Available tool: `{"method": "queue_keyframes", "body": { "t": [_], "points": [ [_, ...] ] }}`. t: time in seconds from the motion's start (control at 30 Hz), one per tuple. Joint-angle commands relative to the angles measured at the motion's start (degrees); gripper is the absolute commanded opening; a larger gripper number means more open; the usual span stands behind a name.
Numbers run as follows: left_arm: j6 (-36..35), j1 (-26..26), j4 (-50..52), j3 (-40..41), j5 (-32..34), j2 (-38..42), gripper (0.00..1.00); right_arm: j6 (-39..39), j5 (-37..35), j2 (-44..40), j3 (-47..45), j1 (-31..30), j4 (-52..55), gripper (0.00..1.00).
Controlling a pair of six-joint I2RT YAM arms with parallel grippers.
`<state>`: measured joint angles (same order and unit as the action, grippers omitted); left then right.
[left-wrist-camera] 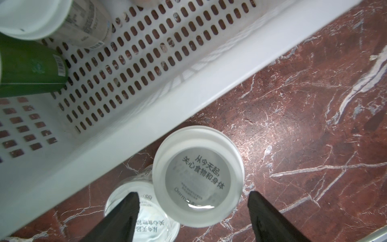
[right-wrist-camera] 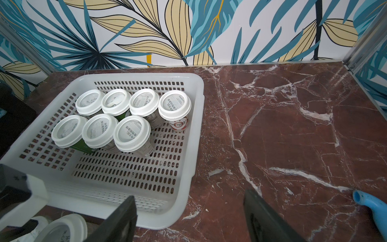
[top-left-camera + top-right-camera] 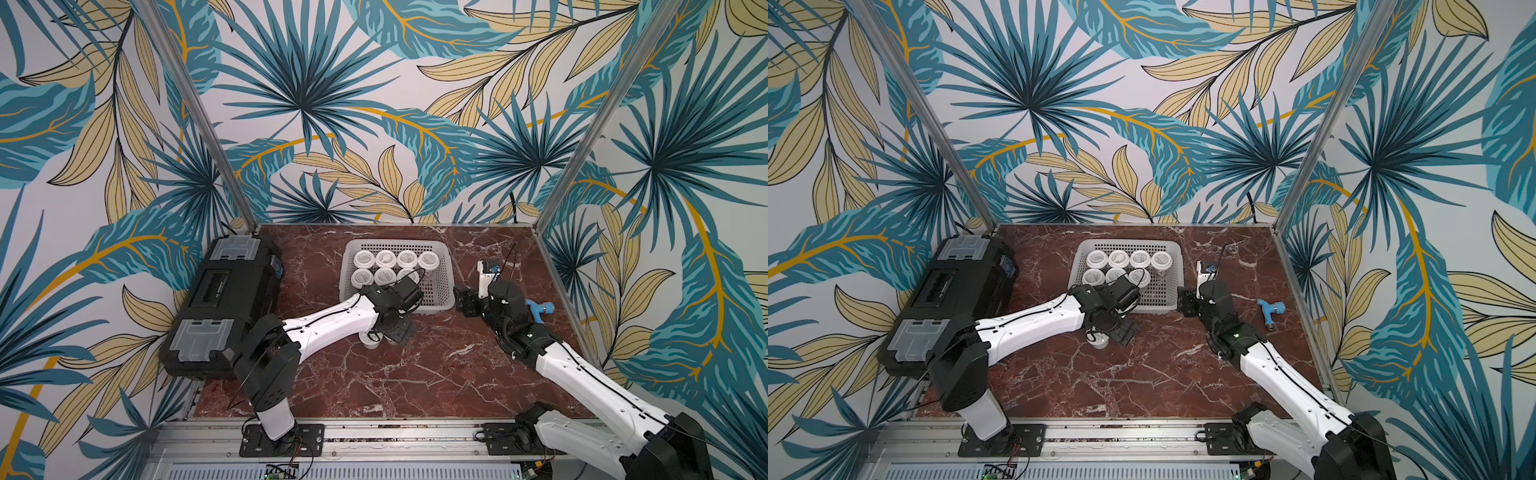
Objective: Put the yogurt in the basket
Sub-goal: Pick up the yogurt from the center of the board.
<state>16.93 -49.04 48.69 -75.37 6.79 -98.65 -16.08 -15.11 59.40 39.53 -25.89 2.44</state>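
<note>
The basket stands at the middle back of the table. Several yogurt cups stand in two rows in its far part. Two more yogurt cups are on the table in front of the basket, partly under my left arm. In the left wrist view one white-lidded cup sits between the fingers of my open left gripper, with gaps on both sides. The second cup lies partly under one finger. My right gripper is open and empty at the basket's near right corner.
A big black case with grey latches fills the table's left side. A blue plastic fitting lies right of my right arm, and a small white device sits on that arm's wrist. Metal posts mark the back corners.
</note>
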Motion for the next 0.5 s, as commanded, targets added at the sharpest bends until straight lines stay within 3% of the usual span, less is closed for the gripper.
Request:
{"method": "queue_keyframes", "body": {
  "t": [0.0, 0.17, 0.27, 0.47],
  "points": [
    [-0.3, 0.3, -1.2, -1.1, -1.1, 2.0, 0.86, 0.6, 1.4, -0.1, 0.4, 0.2, -0.5, 0.82],
    [1.2, 0.2, -9.3, 4.6, -1.0, 11.3, 0.88, 1.7, 8.9, 2.3, 6.3, 0.1, 8.3, 0.84],
    [2.9, 0.2, -17.4, 11.9, 3.3, 18.8, 0.87, 0.7, 14.4, 5.6, 11.1, -0.5, 17.6, 0.84],
    [4.2, 0.3, -34.4, 27.3, 10.8, 33.2, 0.82, -0.3, 18.7, 7.4, 19.2, -4.7, 29.4, 0.84]
  ]
}}
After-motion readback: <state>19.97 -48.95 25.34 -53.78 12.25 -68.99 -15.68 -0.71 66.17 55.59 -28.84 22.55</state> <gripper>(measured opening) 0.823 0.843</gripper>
